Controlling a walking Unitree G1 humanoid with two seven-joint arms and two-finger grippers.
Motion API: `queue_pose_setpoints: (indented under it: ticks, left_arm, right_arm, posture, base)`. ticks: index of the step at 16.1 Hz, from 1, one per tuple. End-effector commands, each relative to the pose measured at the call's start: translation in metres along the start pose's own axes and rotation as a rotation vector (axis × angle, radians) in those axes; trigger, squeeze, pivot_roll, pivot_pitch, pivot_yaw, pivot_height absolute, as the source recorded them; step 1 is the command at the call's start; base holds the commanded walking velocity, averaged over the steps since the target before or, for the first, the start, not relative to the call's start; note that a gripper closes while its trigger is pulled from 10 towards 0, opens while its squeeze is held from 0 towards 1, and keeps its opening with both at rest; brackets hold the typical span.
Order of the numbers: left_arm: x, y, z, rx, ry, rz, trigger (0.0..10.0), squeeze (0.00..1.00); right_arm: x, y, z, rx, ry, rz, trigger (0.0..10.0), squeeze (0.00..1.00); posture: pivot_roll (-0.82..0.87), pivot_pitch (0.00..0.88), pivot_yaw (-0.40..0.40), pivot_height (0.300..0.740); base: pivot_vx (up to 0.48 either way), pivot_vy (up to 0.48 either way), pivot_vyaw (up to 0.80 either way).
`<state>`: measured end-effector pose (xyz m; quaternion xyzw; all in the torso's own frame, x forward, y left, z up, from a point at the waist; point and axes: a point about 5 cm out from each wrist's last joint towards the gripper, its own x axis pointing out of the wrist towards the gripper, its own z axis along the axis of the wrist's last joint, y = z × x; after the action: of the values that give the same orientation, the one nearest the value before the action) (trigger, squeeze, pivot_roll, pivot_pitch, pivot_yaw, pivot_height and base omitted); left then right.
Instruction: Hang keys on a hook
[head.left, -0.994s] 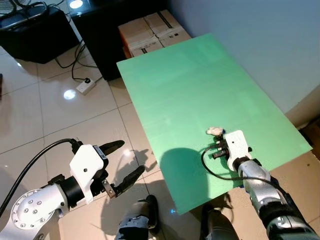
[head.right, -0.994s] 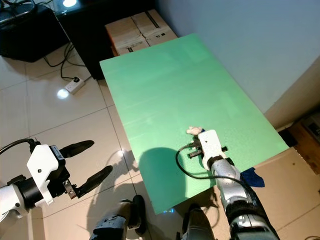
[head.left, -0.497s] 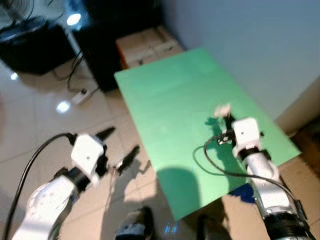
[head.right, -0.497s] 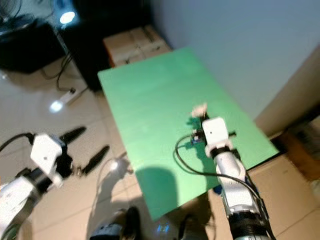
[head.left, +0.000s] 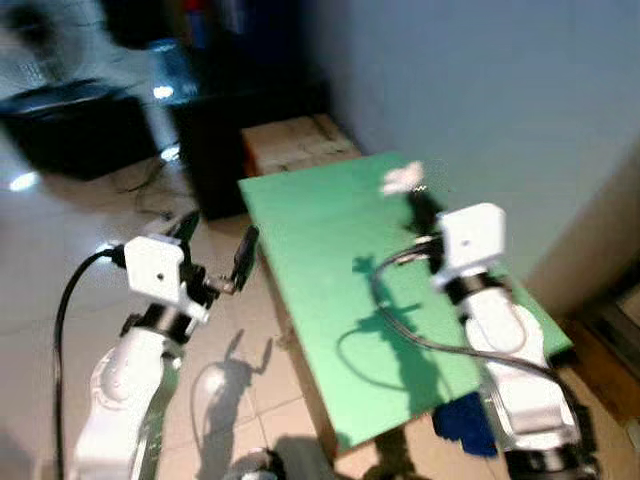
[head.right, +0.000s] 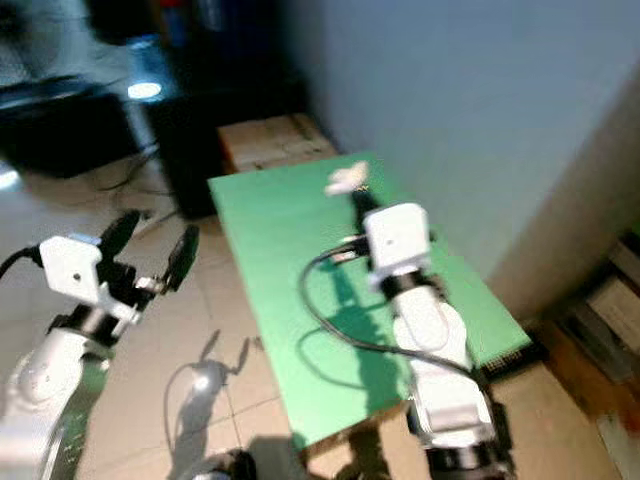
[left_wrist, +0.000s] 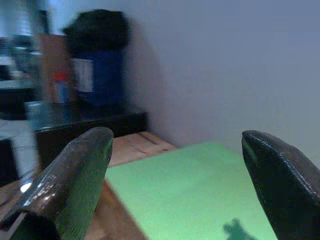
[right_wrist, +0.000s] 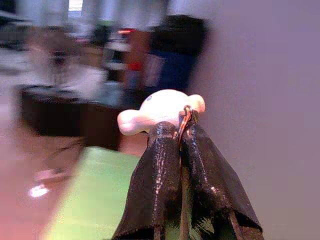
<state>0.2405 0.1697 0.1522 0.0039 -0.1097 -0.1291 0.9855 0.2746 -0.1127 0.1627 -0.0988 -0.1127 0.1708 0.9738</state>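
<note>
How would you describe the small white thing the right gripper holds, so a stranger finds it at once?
Start at the green table beside the pale wall. Above it the right gripper is raised, fingers shut on a small white keychain charm. It is the one rounded white lump at those black fingertips.

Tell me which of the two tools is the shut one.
The right tool, raised above the green table: its fingers pinch the keys. The left tool hangs open beside the table.

The right arm rises from 5 o'clock, forearm raised toward 12; the right gripper (right_wrist: 183, 145) has its 2 black fingers pressed together on a key ring. The left arm comes from 7 o'clock, the left gripper (head.left: 216, 245) spread wide, pointing toward 1.
</note>
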Motion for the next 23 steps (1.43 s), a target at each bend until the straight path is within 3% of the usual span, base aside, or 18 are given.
queue_pose_setpoints:
  ticks: [1, 2, 6, 12, 18, 21, 23]
  left_arm:
    - [0.003, 0.0, -0.001, 0.015, 0.002, 0.026, 10.0, 0.0]
    - [0.001, -0.001, -0.004, 0.014, 0.016, 0.025, 10.0, 0.0]
    - [-0.008, 0.003, -0.019, 0.171, 0.128, 0.078, 10.0, 0.0]
    - [-0.001, -0.002, -0.021, 0.227, 0.128, 0.106, 10.0, 0.0]
    - [0.006, -0.005, -0.028, 0.211, 0.15, 0.018, 10.0, 0.0]
    - [0.002, 0.005, -0.037, 0.185, 0.191, 0.066, 10.0, 0.0]
    - [0.0, 0.002, -0.038, 0.183, 0.185, 0.075, 10.0, 0.0]
  right_arm:
    - [0.001, 0.004, 0.006, -0.008, -0.001, 0.028, 10.0, 0.0]
    - [0.0, 0.005, 0.004, -0.001, 0.006, 0.032, 10.0, 0.0]
    - [-0.011, 0.011, -0.015, 0.057, 0.074, 0.037, 10.0, 0.0]
    - [-0.025, 0.013, -0.042, 0.111, 0.169, 0.047, 10.0, 0.0]
    - [-0.038, 0.025, -0.061, 0.144, 0.232, 0.026, 10.0, 0.0]
    - [-0.045, 0.026, -0.067, 0.137, 0.256, 0.022, 10.0, 0.0]
    - [-0.046, 0.025, -0.069, 0.123, 0.263, 0.066, 10.0, 0.0]
  posture:
    - [-0.05, 0.0, 0.009, 0.74]
    - [-0.05, 0.0, 0.006, 0.74]
    - [-0.02, 0.0, -0.019, 0.74]
    - [-0.03, 0.0, -0.01, 0.74]
    - [-0.03, 0.0, 0.032, 0.74]
    - [-0.04, 0.0, 0.046, 0.74]
    - [-0.03, 0.0, 0.021, 0.74]
  base:
    - [0.0, 0.0, 0.8]
    - [0.0, 0.0, 0.8]
    - [0.0, 0.0, 0.8]
    - [0.0, 0.0, 0.8]
    - [0.0, 0.0, 0.8]
    - [0.0, 0.0, 0.8]
    - [0.0, 0.0, 0.8]
